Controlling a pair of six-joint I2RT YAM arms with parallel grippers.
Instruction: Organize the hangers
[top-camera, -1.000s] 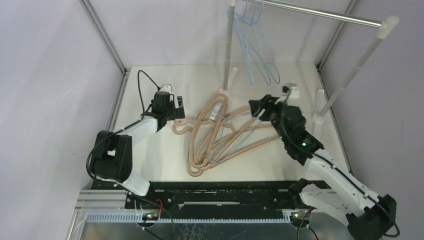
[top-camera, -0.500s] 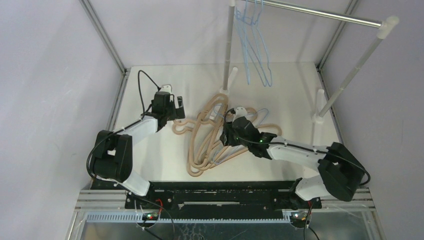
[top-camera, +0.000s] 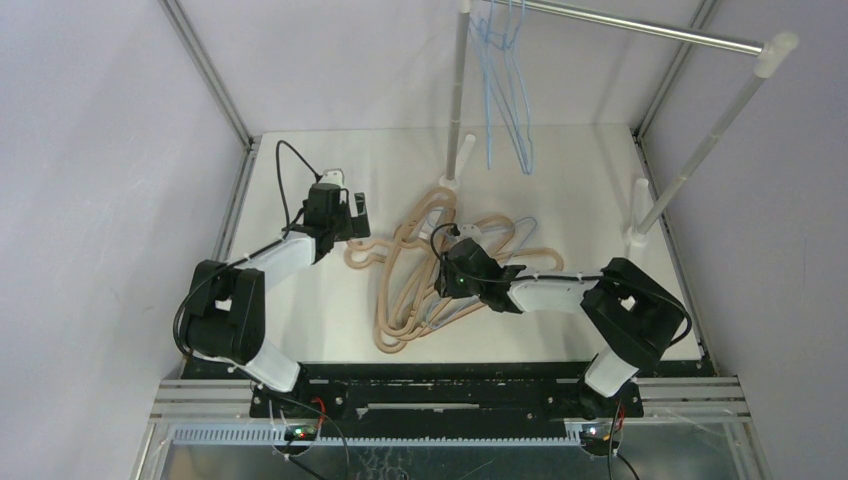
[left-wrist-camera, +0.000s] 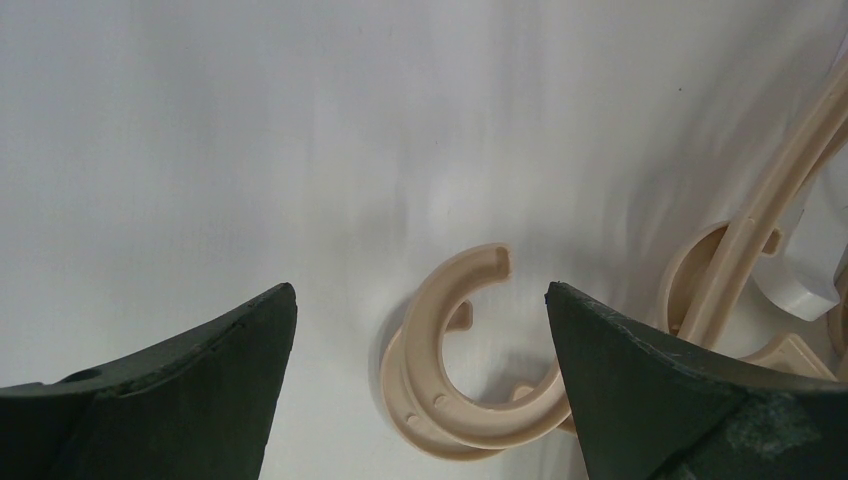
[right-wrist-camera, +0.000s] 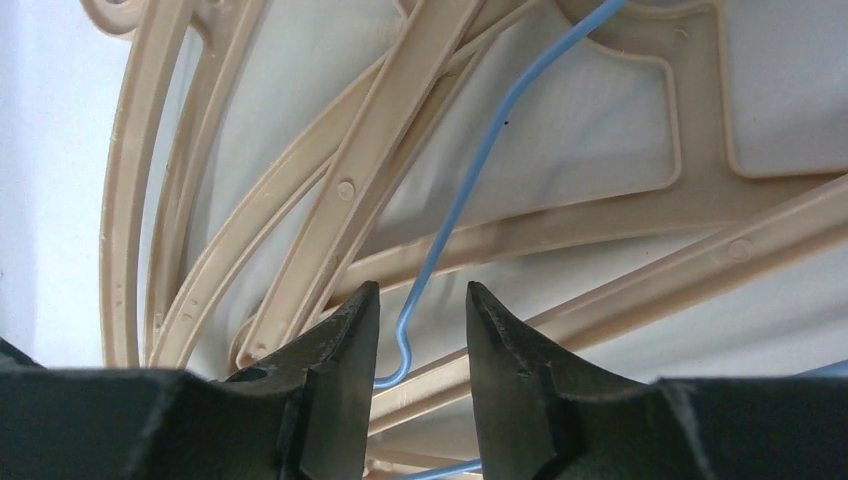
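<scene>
Right end effector (right-wrist-camera: 420, 300): partly spread, straddling a blue wire hanger (right-wrist-camera: 460, 200) among tan hangers (right-wrist-camera: 380, 170) piled mid-bench (top-camera: 580, 180). Best to pinch only the wire, then lift slowly clear.

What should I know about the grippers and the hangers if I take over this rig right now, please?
Left gripper: open, empty, above the tan hooks at the pile's left edge.
Right gripper: open, fingers either side of a blue wire hanger in the pile, not yet clamped.
Done: a few blue hangers hang on the rail.
To do: the tan hangers and at least that one blue one lie tangled on the table.
</scene>
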